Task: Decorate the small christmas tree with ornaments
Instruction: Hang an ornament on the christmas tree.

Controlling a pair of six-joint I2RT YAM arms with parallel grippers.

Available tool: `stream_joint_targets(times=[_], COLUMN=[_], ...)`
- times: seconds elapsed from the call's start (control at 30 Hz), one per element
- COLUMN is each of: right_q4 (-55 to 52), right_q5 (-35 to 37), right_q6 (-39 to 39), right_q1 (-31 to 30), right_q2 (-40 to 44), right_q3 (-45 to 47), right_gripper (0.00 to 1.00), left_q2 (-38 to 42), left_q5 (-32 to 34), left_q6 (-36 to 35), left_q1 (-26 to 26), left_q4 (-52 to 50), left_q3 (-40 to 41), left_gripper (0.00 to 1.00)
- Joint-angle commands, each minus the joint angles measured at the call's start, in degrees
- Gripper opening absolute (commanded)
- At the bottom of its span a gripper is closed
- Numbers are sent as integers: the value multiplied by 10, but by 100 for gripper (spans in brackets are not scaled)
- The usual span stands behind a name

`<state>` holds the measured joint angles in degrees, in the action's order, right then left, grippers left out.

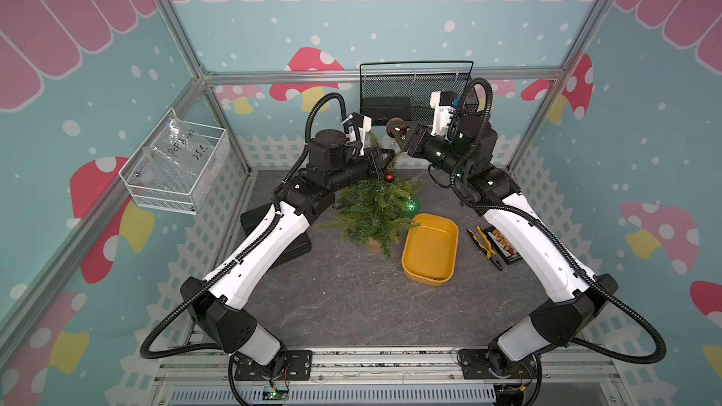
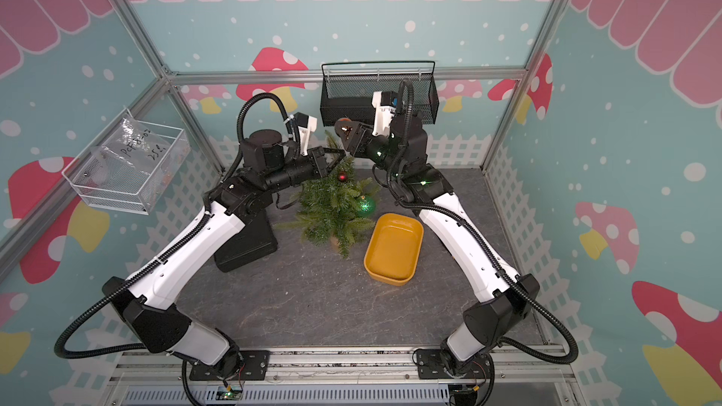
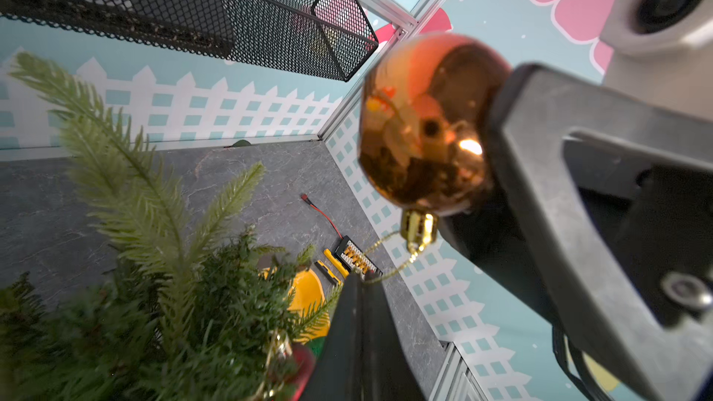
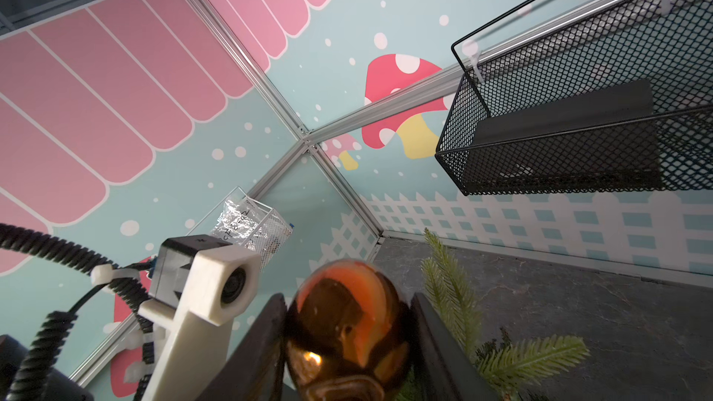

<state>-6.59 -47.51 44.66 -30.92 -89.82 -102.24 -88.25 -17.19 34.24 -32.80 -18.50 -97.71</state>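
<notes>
- Right claw [image 4: 348, 300] pinching the amber ball [image 3: 424, 125], held up beside the top sprig of the tree [image 1: 371, 208]
- Left claw [image 3: 360, 285] pressed together on that ball's gold loop [image 3: 389, 268]; the loop runs from the cap to its tips
- Tree upright mid-tabletop [image 1: 351, 306]; red ball [image 1: 388, 177] hangs near its top; green ball [image 1: 411, 205] hangs on the side near the tray [image 1: 426, 281]

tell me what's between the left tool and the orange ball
A thin gold loop runs from the orange ball to the shut left tool, in the left wrist view.
</notes>
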Motion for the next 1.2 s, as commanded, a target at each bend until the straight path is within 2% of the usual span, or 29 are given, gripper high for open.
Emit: stream_joint_targets(times=[0.0,0.27,1.17], right_q4=[36,49,22], right_q5=[-4,-13,19], right_q6=[13,30,18], right_q1=[-5,-5,2], right_q2=[21,15,-5], right_q3=[11,29,44], right_gripper=[38,38,38], left_q2=[32,51,29], left_q5=[10,23,28], left_q6=[-8,-8,-8], left_q1=[-1,5,5], left_q4=[2,-2,-9], left_q3=[20,42,33], left_gripper=[0,0,0])
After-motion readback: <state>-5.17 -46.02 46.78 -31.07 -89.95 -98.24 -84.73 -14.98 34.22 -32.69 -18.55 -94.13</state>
